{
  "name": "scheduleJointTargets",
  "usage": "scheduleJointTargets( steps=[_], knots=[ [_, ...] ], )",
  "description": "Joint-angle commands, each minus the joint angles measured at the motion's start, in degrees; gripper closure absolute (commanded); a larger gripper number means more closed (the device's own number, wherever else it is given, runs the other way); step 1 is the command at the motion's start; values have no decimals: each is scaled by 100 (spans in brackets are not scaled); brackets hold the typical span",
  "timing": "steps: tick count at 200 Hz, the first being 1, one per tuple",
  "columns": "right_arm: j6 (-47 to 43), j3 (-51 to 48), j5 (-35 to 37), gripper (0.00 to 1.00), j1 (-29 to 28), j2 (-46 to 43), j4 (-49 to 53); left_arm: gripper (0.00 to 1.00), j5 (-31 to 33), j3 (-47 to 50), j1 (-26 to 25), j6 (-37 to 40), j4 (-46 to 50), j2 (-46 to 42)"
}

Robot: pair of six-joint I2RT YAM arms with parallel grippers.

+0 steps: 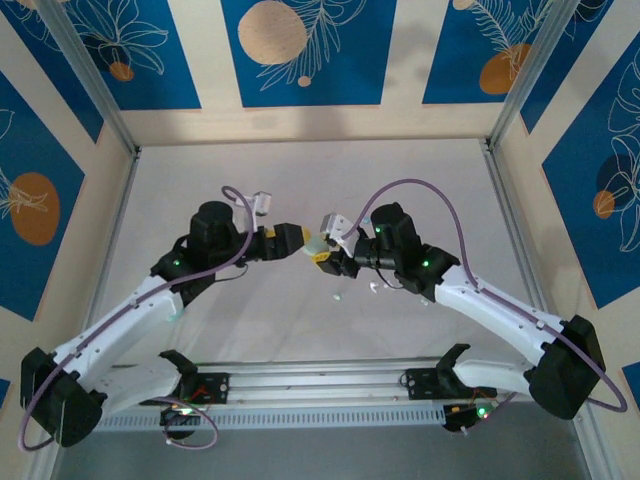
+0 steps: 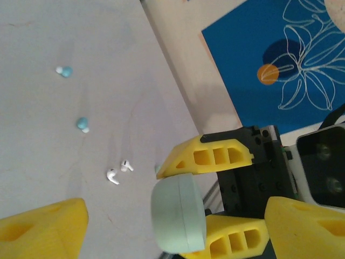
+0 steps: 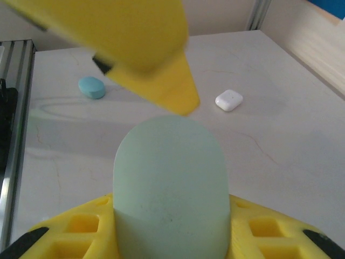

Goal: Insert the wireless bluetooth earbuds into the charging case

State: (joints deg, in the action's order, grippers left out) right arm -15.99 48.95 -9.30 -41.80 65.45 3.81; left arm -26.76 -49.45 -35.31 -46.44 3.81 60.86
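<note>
A pale green charging case [image 3: 170, 183] is held between the yellow fingers of my right gripper [image 3: 170, 221], which is shut on it above the table. In the left wrist view the same charging case [image 2: 178, 213] shows with its seam line closed. My left gripper [image 2: 175, 205] stands open, one finger [image 2: 46, 226] on each side of the case, not touching it. In the top view both grippers meet at mid-table, left gripper [image 1: 298, 240] and right gripper [image 1: 325, 255]. Two white earbuds [image 2: 118, 171] and two teal earbuds [image 2: 66, 70] [image 2: 82, 124] lie on the table below.
A teal oval case [image 3: 91, 87] and a white case [image 3: 229, 100] lie closed on the table beyond the grippers. The patterned blue wall [image 2: 280, 59] and the aluminium frame post [image 1: 520, 90] border the workspace.
</note>
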Motion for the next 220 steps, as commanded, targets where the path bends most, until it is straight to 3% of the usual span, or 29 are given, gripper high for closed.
scheduleJointTargets(
  steps=[1, 42, 98, 146, 173, 220],
  knots=[
    [64, -31, 270, 67, -93, -119, -338, 20, 26, -156, -115, -116, -146, 130],
    [25, -59, 574, 66, -204, -112, -507, 34, -61, -148, -209, -345, -462, 283],
    [101, -122, 935, 58, -282, -250, -602, 80, 20, -73, -223, -890, -1006, 304],
    [-423, -948, 26, 38, 63, -1098, -1177, 81, 323, -336, -213, -1184, -611, 24],
    [-433, -794, -304, 38, 409, -1167, -1061, 82, -25, -424, -199, -1459, -764, 78],
    [-209, -450, -432, 36, 480, -941, -1365, 82, -299, -578, -203, -1500, -840, 181]
  ],
)
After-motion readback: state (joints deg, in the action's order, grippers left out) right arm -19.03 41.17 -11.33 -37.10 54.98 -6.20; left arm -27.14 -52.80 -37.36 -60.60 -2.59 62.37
